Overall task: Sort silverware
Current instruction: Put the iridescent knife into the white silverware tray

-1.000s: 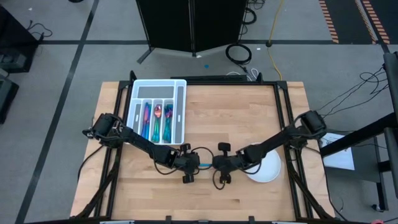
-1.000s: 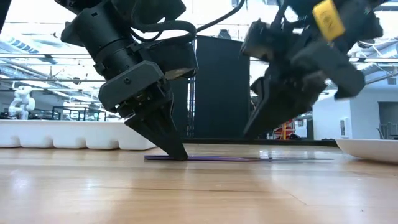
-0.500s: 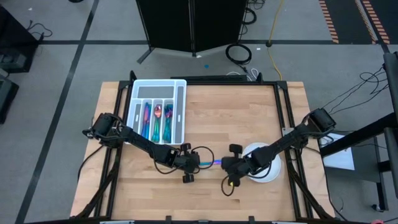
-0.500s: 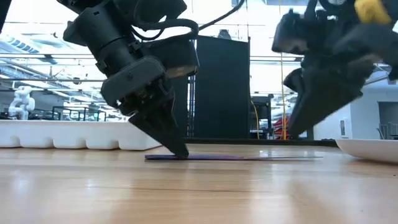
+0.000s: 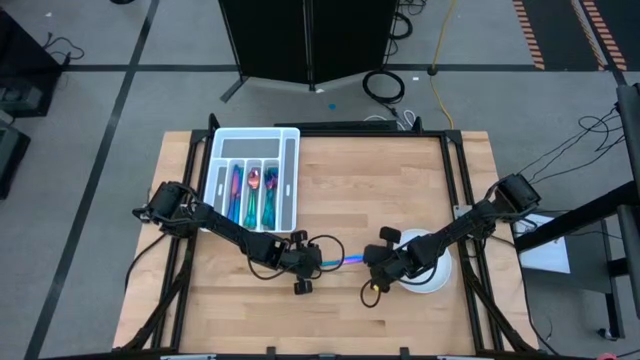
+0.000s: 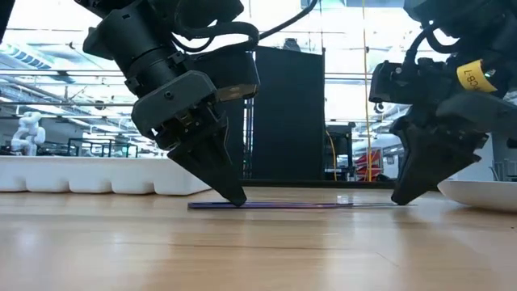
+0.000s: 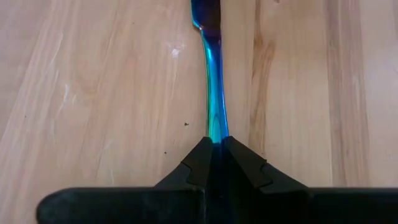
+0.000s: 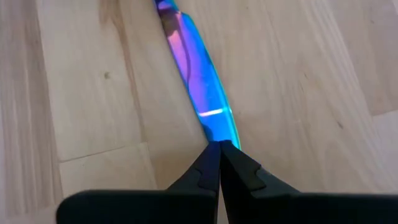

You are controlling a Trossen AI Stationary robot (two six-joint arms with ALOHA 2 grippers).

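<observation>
Low view shows your left pincer (image 6: 234, 196) down on the worktop (image 6: 258, 242), fingers pressed together on the handle end of an iridescent knife (image 6: 299, 205) that lies flat on the wood. Left wrist view confirms it: the handle (image 7: 213, 93) runs straight out from between the closed fingertips (image 7: 199, 162).

Your right pincer (image 6: 401, 198) stands at the opposite end of the same knife, at the blade tip. In the right wrist view its fingers (image 8: 208, 171) are pressed together with the blade (image 8: 199, 81) extending ahead of them; the tip meets the finger ends, but a firm pinch cannot be confirmed there.

Remaining silverware (image 5: 250, 192) sits in the white divided tray (image 5: 290, 180), well behind your left pincer. A white plate (image 5: 437, 275) lies just beyond your right pincer.

Judgement: the step in hand is adjusting this knife on the wood between both pincers.
- Keep the knife flat; the handle is thin and slick and may twist.
- When you lift later, raise the handle end first so that the blade peels off the wood instead of dragging.
- Clear the right pincer from the blade tip before you carry, or both arms will fight over the piece.
- Align the knife lengthwise with a tray slot before release.
</observation>
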